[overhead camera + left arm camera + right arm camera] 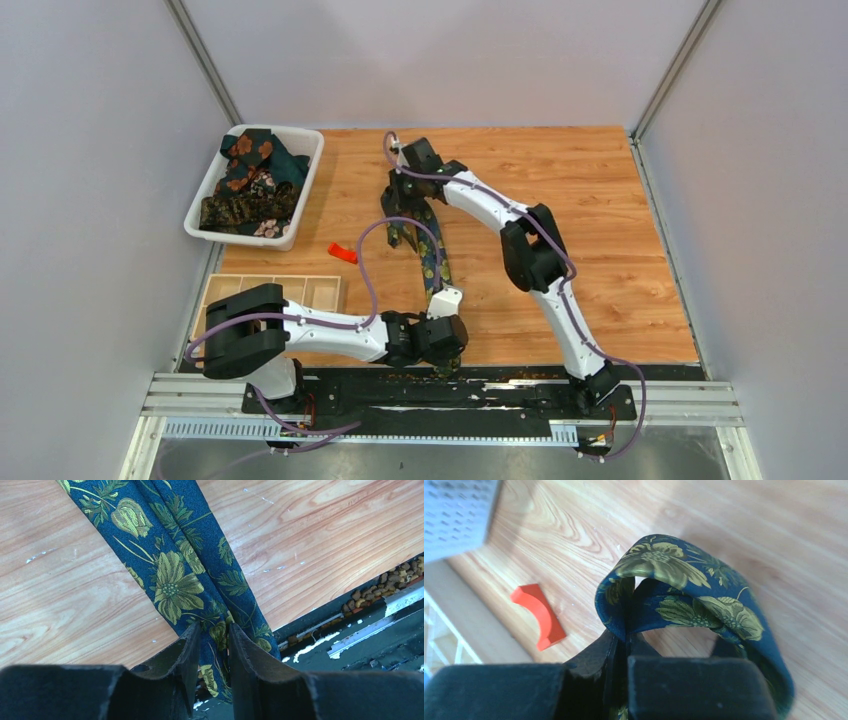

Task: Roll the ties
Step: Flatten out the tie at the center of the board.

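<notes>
The right gripper (626, 647) pinches one end of the navy tie (175, 580), curled into a loop just ahead of it, while the left gripper (214, 667) sits part open over the other end; rolling looks barely started and calls for further winding.

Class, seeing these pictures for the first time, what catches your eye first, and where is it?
A navy tie with yellow-green flowers runs down the middle of the wooden table, lying at its near end under the part-open left gripper and looped at its far end in the right gripper. A white bin holding other ties sits at the far left.
</notes>
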